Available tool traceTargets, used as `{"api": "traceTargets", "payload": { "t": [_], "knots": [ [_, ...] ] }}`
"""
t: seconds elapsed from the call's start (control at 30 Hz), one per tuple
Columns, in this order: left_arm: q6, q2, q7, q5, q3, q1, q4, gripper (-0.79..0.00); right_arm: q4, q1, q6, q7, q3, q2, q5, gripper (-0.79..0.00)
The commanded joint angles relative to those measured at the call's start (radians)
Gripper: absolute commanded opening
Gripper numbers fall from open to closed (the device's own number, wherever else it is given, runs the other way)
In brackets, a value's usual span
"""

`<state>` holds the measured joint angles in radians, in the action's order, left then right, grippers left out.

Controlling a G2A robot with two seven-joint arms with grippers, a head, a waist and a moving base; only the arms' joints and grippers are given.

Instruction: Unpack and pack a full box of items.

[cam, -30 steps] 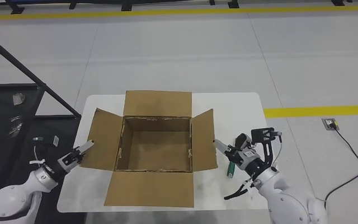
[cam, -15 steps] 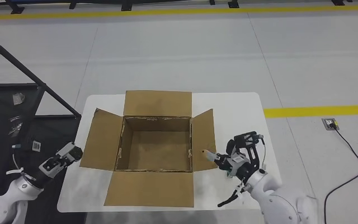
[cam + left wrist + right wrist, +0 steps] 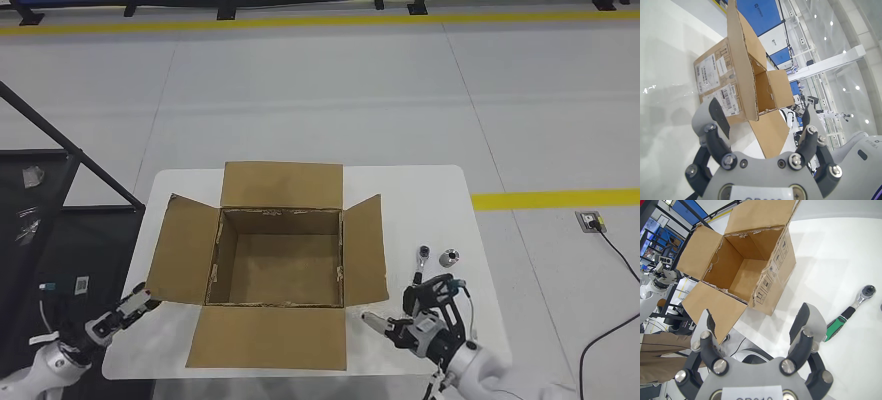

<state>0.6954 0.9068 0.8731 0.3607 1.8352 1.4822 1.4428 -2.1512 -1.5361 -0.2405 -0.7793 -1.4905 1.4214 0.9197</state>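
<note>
Judging by the bare cardboard floor of the box (image 3: 280,265), the unpacking half looks finished and the packing half has yet to start. The box stands in the middle of the white table (image 3: 420,200) with all four flaps folded outward, and nothing shows inside it.

The right gripper (image 3: 756,313) hangs near the front edge of the table, just off the box's right front corner, with its fingers spread wide and nothing between them. The left gripper (image 3: 761,113) sits off the table's left front corner, beside the left flap, likewise wide open and empty.

The next move probably falls to both arms, since each open gripper is near a side flap. It calls for bringing both grippers in to the left and right flaps of the box. The socket (image 3: 447,257) is small and round, so it will likely need a more careful pinch from above.

Counted:
- one box, with four flaps
- one ratchet, lying flat on the table to the right of the box
- one socket, just beside the ratchet's head and not touching it
- two grippers, neither holding anything
</note>
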Motion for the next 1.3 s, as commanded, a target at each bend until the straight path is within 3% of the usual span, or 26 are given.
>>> {"api": "traceTargets", "payload": {
  "t": [0.0, 0.23, 0.5, 1.0, 1.27],
  "knots": [
    [0.005, 0.002, -0.048, -0.066, -0.009, -0.007, 0.004, 0.0, 0.015, 0.002, 0.017, 0.045, 0.019, 0.0, 0.005, 0.0],
    [0.01, 0.015, -0.223, -0.24, -0.054, -0.021, 0.03, 0.0, 0.072, 0.034, 0.085, 0.155, 0.086, 0.002, 0.049, 0.0],
    [-0.014, 0.027, -0.33, -0.332, -0.099, -0.041, 0.035, 0.0, 0.128, 0.087, 0.14, 0.236, 0.153, 0.006, 0.047, 0.0],
    [-0.056, 0.031, -0.349, -0.364, -0.13, -0.098, 0.033, 0.0, 0.234, 0.174, 0.241, 0.376, 0.206, 0.013, 0.043, 0.0],
    [-0.035, 0.028, -0.332, -0.345, -0.109, -0.097, 0.026, 0.0, 0.188, 0.177, 0.27, 0.372, 0.143, 0.006, 0.018, 0.0]
  ]
}}
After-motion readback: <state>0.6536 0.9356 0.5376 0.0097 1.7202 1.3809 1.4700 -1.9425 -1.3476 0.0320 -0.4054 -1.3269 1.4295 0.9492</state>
